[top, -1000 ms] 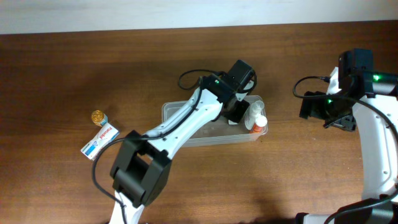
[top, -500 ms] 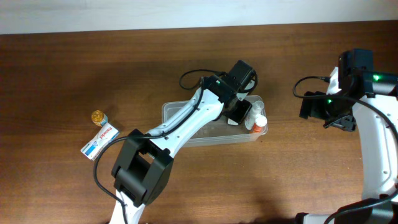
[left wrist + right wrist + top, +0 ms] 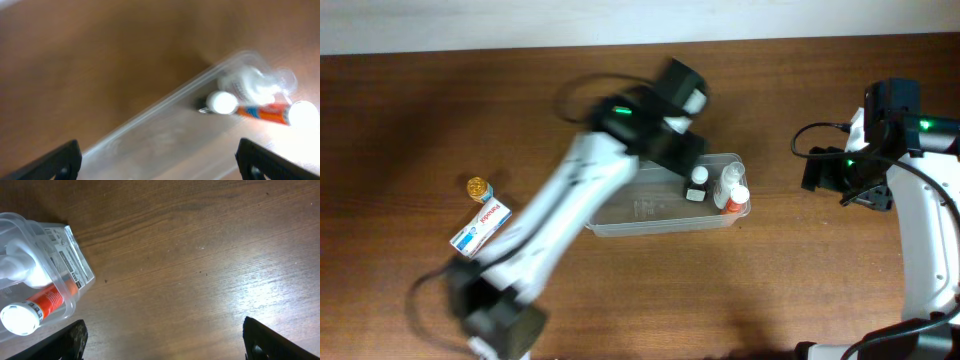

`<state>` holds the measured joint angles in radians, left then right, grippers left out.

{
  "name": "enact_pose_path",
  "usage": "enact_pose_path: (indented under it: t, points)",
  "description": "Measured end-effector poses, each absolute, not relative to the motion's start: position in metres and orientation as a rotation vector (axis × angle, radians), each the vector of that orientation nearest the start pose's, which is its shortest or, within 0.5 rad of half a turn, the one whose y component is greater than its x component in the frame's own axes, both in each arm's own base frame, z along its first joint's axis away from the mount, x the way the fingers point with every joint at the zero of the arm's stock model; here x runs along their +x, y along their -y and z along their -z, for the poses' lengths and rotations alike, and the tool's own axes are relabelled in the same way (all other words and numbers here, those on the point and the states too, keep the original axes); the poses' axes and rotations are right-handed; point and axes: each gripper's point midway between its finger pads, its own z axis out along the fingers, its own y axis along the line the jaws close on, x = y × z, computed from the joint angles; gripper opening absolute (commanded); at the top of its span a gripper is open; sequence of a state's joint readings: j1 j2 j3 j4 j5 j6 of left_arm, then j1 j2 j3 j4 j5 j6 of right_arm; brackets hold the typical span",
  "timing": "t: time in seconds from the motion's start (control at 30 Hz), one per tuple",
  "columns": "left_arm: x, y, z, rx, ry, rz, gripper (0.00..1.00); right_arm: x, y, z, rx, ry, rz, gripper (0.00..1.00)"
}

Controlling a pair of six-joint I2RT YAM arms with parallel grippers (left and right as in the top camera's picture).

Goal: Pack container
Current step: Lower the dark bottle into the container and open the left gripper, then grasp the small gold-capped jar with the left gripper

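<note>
The clear container (image 3: 640, 210) lies mid-table. At its right end are a small dark bottle with a white cap (image 3: 698, 184), a white bottle (image 3: 730, 177) and an orange tube with a white cap (image 3: 736, 197). My left gripper (image 3: 677, 152), blurred by motion, hovers over the tub's far rim. In the left wrist view it (image 3: 160, 167) is open and empty above the container (image 3: 160, 135), with the white-capped bottle (image 3: 221, 102) and orange tube (image 3: 262, 111) inside. My right gripper (image 3: 165, 345) is open over bare wood, right of the container (image 3: 75, 265).
A small gold-topped jar (image 3: 477, 187) and a white, blue and red box (image 3: 480, 228) lie at the left of the table. The right arm (image 3: 845, 180) and its cables stand at the right edge.
My left gripper has opened, left the small dark bottle in the container, and pulled back up and to the left. The right arm has not moved.
</note>
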<state>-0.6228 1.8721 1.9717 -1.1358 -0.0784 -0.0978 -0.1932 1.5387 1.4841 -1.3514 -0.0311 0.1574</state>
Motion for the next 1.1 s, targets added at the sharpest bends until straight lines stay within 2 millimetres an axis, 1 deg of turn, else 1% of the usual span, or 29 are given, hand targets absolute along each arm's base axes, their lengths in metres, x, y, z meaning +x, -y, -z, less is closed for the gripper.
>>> enact_pose_path:
  t: [0.03, 0.07, 0.1, 0.13, 0.17, 0.2, 0.23, 0.3, 0.37, 0.43, 0.5, 0.57, 0.63, 0.67, 0.7, 0.77, 0.93, 1.03, 1.1]
  points:
    - [0.385, 0.238, -0.256, 0.586, -2.512, 0.142, 0.99, 0.295, 0.052, -0.181, 0.515, -2.931, -0.042, 0.91]
    - [0.387, 0.213, -0.274, 0.504, -2.501, 0.124, 0.99, 0.295, 0.052, -0.182, 0.516, -2.931, -0.042, 0.91]
    - [0.389, 0.187, -0.288, 0.415, -2.5, 0.103, 0.99, 0.295, 0.052, -0.181, 0.515, -2.931, -0.042, 0.91]
    - [0.389, 0.159, -0.297, 0.321, -2.508, 0.079, 0.99, 0.295, 0.052, -0.182, 0.516, -2.931, -0.042, 0.91]
    - [0.389, 0.129, -0.302, 0.216, -2.525, 0.049, 0.99, 0.295, 0.052, -0.181, 0.515, -2.931, -0.042, 0.91]
    - [0.39, 0.104, -0.303, 0.124, -2.544, 0.023, 0.99, 0.295, 0.052, -0.182, 0.514, -2.931, -0.042, 0.91]
    - [0.39, 0.077, -0.3, 0.02, -2.568, -0.009, 0.99, 0.295, 0.052, -0.182, 0.516, -2.93, -0.042, 0.92]
    - [0.393, 0.032, -0.292, -0.158, -2.602, -0.053, 0.99, 0.295, 0.052, -0.181, 0.516, -2.931, -0.042, 0.91]
    - [0.395, -0.006, -0.279, -0.307, -2.632, -0.077, 0.99, 0.295, 0.052, -0.182, 0.515, -2.93, -0.042, 0.92]
    - [0.397, -0.035, -0.263, -0.426, -2.662, -0.087, 0.99, 0.295, 0.052, -0.181, 0.516, -2.93, -0.042, 0.92]
    - [0.396, -0.057, -0.246, -0.517, -2.698, -0.096, 0.99, 0.295, 0.052, -0.181, 0.516, -2.931, -0.042, 0.92]
    - [0.395, -0.075, -0.224, -0.591, -2.743, -0.107, 1.0, 0.295, 0.052, -0.182, 0.516, -2.93, -0.042, 0.92]
    - [0.394, -0.088, -0.202, -0.649, -2.791, -0.113, 0.99, 0.295, 0.052, -0.181, 0.514, -2.93, -0.042, 0.92]
    - [0.394, -0.092, -0.192, -0.667, -2.813, -0.116, 0.99, 0.295, 0.052, -0.182, 0.515, -2.931, -0.042, 0.92]
    - [0.394, -0.095, -0.178, -0.686, -2.846, -0.117, 0.99, 0.295, 0.052, -0.182, 0.515, -2.93, -0.042, 0.92]
    - [0.393, -0.097, -0.151, -0.712, -2.915, -0.122, 0.99, 0.295, 0.052, -0.182, 0.516, -2.93, -0.042, 0.92]
    - [0.388, -0.094, -0.083, -0.74, -3.094, -0.126, 0.99, 0.295, 0.052, -0.182, 0.514, -2.93, -0.042, 0.92]
    - [0.388, -0.094, -0.052, -0.751, -3.159, -0.132, 0.99, 0.295, 0.052, -0.181, 0.511, -2.931, -0.042, 0.92]
    - [0.385, -0.093, -0.035, -0.758, -3.2, -0.136, 1.0, 0.295, 0.052, -0.182, 0.509, -2.931, -0.042, 0.92]
